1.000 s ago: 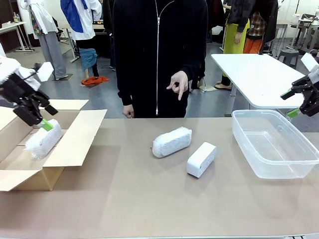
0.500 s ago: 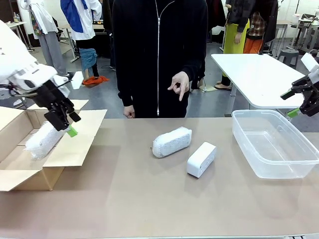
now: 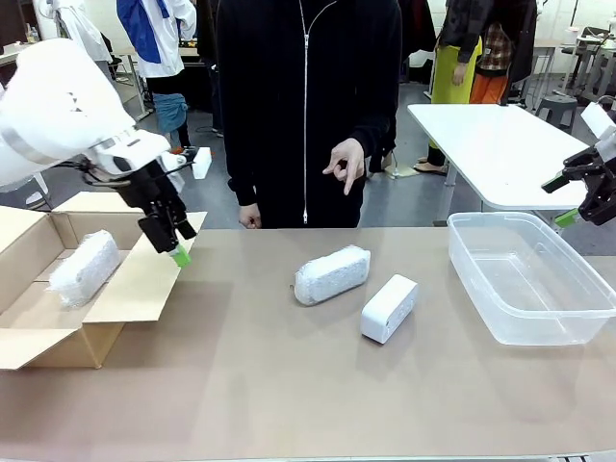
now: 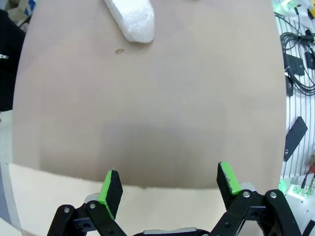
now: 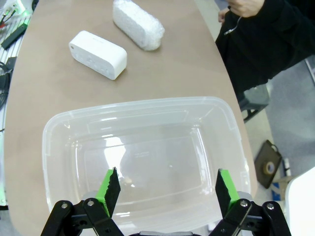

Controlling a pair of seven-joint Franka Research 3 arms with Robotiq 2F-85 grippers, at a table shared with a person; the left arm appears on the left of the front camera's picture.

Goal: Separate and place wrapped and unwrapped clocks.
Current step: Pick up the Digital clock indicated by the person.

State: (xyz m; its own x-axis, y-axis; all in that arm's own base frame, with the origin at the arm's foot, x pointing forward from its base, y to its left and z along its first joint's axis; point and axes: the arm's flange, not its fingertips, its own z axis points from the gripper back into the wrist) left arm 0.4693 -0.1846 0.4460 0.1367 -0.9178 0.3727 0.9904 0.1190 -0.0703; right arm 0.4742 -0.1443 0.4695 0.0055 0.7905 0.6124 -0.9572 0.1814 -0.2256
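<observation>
**Front view, left to right.** At the left edge, an open cardboard box [image 3: 144, 281] holds the boxed bundle [image 3: 85, 268], a clock in bubble wrap lying on the box floor. The left gripper [image 3: 176, 248] hangs above the box's right flap. Its jaws are spread to full width, empty and touching nothing. Its wrist view looks past the flap edge and across bare tabletop [image 4: 147, 98] to the end of the loose bundle [image 4: 133, 17] at the top of the frame.

At centre frame the loose bundle [image 3: 332, 274], also wrapped, lies on the tabletop. The bare white clock [image 3: 390, 308] lies just beside it at lower right, not touching it. A person's hand [image 3: 345, 164] points downward above the pair.

At right stands an empty clear tub [image 3: 577, 332]. The right gripper [image 3: 563, 200] hangs above its right end, jaws likewise wide apart and holding nothing.

**Handling.** The loose bundle is probably light. Its wrap looks soft, so the jaws should sink in a little before they bite; take it across the short width at mid-length. The bare clock's glossy shell is judged stiff, slippery and liable to crack if dropped; take it squarely across its narrow flat faces, also at mid-length.
</observation>
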